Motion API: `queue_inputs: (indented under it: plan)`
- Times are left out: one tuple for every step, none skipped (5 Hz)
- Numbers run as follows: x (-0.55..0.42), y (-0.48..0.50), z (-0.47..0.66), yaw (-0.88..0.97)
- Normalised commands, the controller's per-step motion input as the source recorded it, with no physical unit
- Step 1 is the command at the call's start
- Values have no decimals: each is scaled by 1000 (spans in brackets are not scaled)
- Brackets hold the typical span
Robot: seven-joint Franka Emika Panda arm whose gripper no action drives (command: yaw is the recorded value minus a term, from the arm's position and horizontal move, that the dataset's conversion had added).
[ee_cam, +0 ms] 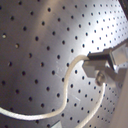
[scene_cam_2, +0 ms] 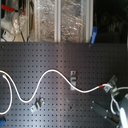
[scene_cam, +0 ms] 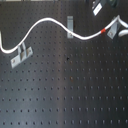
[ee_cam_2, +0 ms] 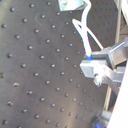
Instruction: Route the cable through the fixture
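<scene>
In the first exterior view, the cable [scene_cam: 50, 21] waves across the board; its red band [scene_cam: 103, 31] lies at three o'clock of the fixture [scene_cam: 71, 22], beside the gripper [scene_cam: 118, 27]. In the second exterior view, another bracket [scene_cam_2: 37, 105] sits at seven o'clock. In the first wrist view, the fingers [ee_cam: 96, 64] clamp the cable. A taut pull could snag it on the prongs.
</scene>
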Motion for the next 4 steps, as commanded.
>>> queue_inputs:
  plan:
    - [103, -784, -240, -269]
    - [-57, -228, -173, 0]
    - [-58, 13, 141, 31]
    - [-87, -340, 86, 86]
